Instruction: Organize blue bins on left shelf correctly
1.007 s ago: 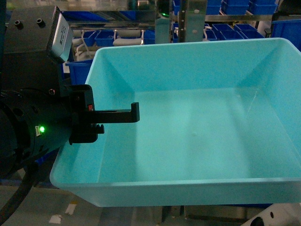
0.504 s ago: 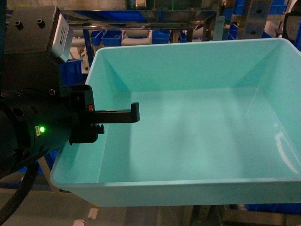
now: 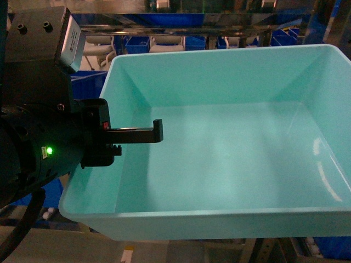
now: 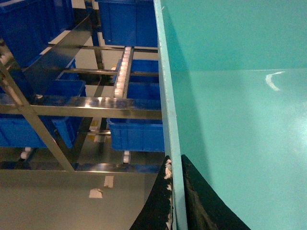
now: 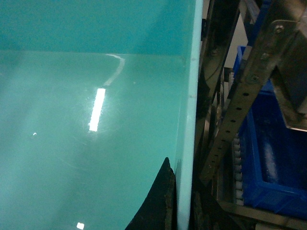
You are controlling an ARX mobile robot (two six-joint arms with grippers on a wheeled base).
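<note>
The turquoise bin (image 3: 230, 159) fills most of the head view, held up off the ground in front of the shelf (image 3: 181, 22), whose steel rails run across the top of the picture behind the bin's far rim. The bin is empty, open side up and roughly level.

The left gripper (image 4: 175, 196) clamps the bin's left wall. In the left wrist view one dark finger lies against the outside of the thin rim and the other against the inside, with only the wall between them, so the fingers are pressed close on the plastic. In the head view the inner finger (image 3: 134, 133) shows as a black bar reaching over the left rim into the tub, ending in a short upturned tip.

The right gripper (image 5: 180, 201) pinches the opposite wall the same way: in the right wrist view a dark finger sits inside the tub against the pale rim and another dark shape sits just outside it. The right gripper itself is out of sight in the head view.

Beside the bin, the left wrist view shows a sloping track of white rollers (image 4: 123, 72) between steel bars, with dark blue crates (image 4: 136, 134) on the levels below and behind. A perforated steel upright (image 5: 242, 96) and another dark blue crate (image 5: 273, 158) stand just beside the bin's right wall
</note>
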